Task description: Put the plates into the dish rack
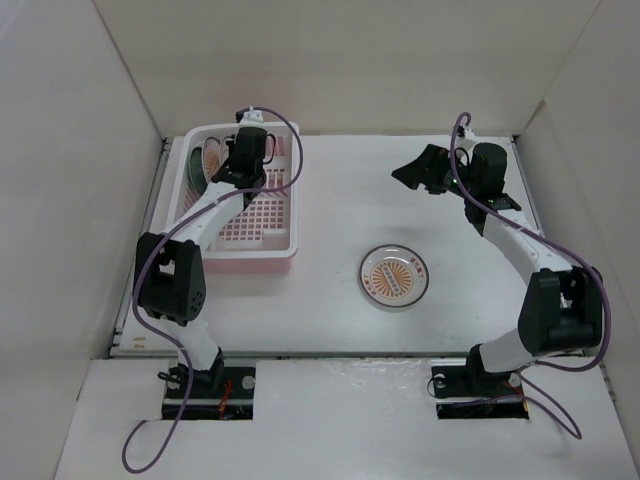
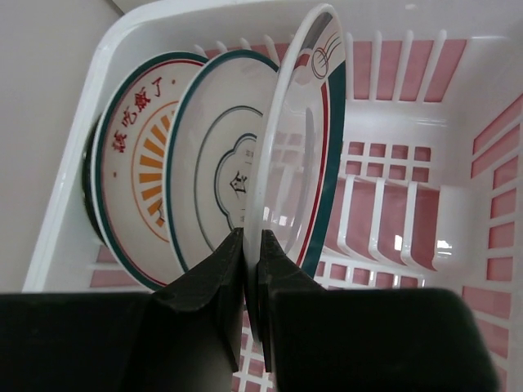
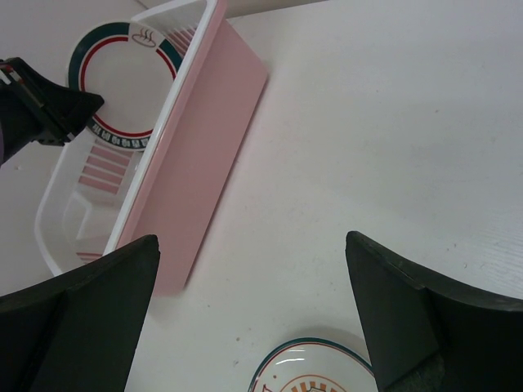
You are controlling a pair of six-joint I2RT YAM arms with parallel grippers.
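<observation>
The pink dish rack stands at the back left. My left gripper is shut on the rim of a green-rimmed plate and holds it upright inside the rack. To its left stand a white plate with a dark centre mark, a sunburst plate and a dark green plate, mostly hidden. A second sunburst plate lies flat on the table. My right gripper is open and empty, raised over the table behind that plate. In the right wrist view the rack is at the left.
White walls enclose the table on the left, back and right. The right part of the rack's slots holds no plates. The left arm reaches over the rack's left side.
</observation>
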